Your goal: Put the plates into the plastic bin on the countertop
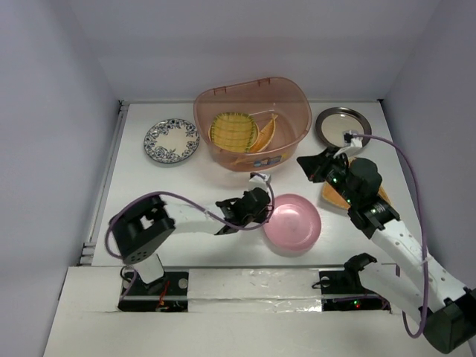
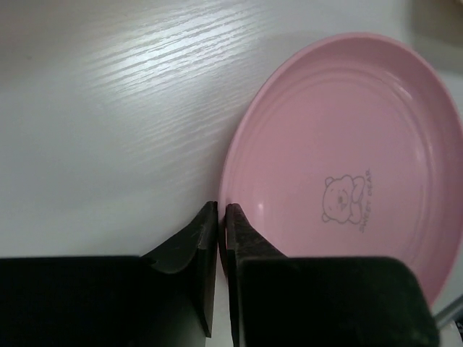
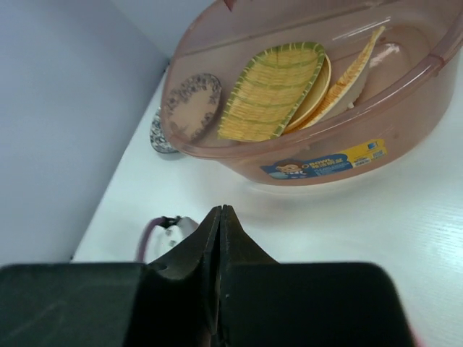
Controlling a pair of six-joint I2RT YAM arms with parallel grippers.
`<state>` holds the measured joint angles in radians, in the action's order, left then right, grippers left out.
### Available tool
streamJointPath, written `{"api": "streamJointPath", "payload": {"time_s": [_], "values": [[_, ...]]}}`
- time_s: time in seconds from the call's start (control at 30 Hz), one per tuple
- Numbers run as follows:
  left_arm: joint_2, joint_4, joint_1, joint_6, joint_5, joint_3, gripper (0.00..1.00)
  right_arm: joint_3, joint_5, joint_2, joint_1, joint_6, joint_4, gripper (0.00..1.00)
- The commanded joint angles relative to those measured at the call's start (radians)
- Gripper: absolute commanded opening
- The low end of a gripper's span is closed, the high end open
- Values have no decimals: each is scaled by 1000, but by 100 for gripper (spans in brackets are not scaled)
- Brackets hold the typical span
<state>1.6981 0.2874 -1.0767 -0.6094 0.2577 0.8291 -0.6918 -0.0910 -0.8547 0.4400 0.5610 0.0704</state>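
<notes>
The pink plate, smooth round plastic with ringed grooves and a small bear print, is being lifted off the white wood-grain worktop, nearer the arms than the translucent rounded bin. The left gripper is pinched on the plate's left rim. The right gripper hangs empty facing the bin, fingers pressed together.

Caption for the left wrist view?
Left gripper closed on the rim of a bear-printed pink round plate above the white countertop.

We find the plastic bin at rear centre, woven square plate inside, patterned plate to its left.
</notes>
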Motion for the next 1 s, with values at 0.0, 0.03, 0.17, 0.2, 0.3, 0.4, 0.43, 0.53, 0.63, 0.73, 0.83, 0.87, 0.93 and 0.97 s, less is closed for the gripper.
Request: {"api": "streamJointPath", "payload": {"time_s": [0.0, 0.03, 0.17, 0.2, 0.3, 0.4, 0.43, 0.53, 0.63, 0.73, 0.83, 0.87, 0.93, 0.97], "values": [[-254, -82, -5, 0, 37, -36, 0, 3, 49, 89, 8, -12, -27, 1], [-312, -108, -5, -1, 40, -44, 0, 2, 57, 110, 8, -18, -40, 0], [-549, -183, -5, 10, 99, -27, 0, -6, 85, 203, 8, -24, -67, 0], [-618, -198, -5, 16, 112, -16, 0, -9, 86, 212, 8, -26, -98, 0], [-711, -229, 6, 40, 136, 33, 0, -14, 128, 242, 8, -32, -133, 0], [-744, -232, 38, 80, 204, 93, 0, -17, 152, 269, 8, -35, -153, 0], [-738, -246, 61, 104, 213, 117, 0, -20, 160, 279, 8, -36, -158, 0], [-686, -216, 176, 154, 192, 198, 0, -26, 168, 289, 8, -41, -172, 0], [-583, -180, 305, 178, 137, 261, 0, -25, 174, 290, 8, -46, -187, 0], [-439, -172, 407, 191, 91, 349, 0, -23, 195, 313, 8, -47, -210, 1], [-284, -180, 484, 206, 31, 458, 0, -21, 211, 341, 8, -49, -222, 1], [-246, -185, 495, 206, 5, 525, 0, -21, 209, 345, 8, -49, -224, 1], [-126, -211, 518, 212, -11, 588, 0, -20, 206, 345, 8, -49, -227, 2], [-88, -229, 540, 214, -27, 661, 0, -18, 203, 345, 8, -49, -227, 2]]}}
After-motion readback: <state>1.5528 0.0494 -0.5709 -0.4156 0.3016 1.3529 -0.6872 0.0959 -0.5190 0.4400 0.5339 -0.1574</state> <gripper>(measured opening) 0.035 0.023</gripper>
